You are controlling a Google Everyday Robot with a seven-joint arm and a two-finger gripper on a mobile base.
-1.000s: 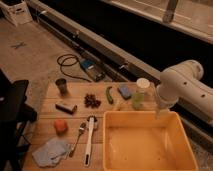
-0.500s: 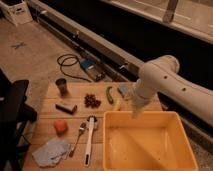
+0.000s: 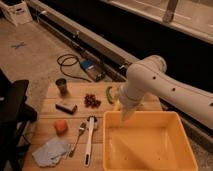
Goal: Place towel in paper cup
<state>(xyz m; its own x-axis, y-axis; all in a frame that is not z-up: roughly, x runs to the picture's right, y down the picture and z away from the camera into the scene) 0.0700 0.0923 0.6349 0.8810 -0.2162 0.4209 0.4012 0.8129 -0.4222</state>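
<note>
The towel is a crumpled light blue cloth at the front left corner of the wooden table. The paper cup stands upright at the table's far left, well apart from the towel. My gripper points down at the end of the white arm, over the far left corner of the yellow bin, to the right of both the towel and the cup. It holds nothing that I can see.
A large yellow bin fills the table's right half. Between cup and towel lie a dark block and an orange piece; to their right lie red berries, a green pod, a fork and a white-handled tool. A black chair stands at left.
The arm has swung left, from the table's right side to above the bin's far left corner. The objects on the table have not moved.
</note>
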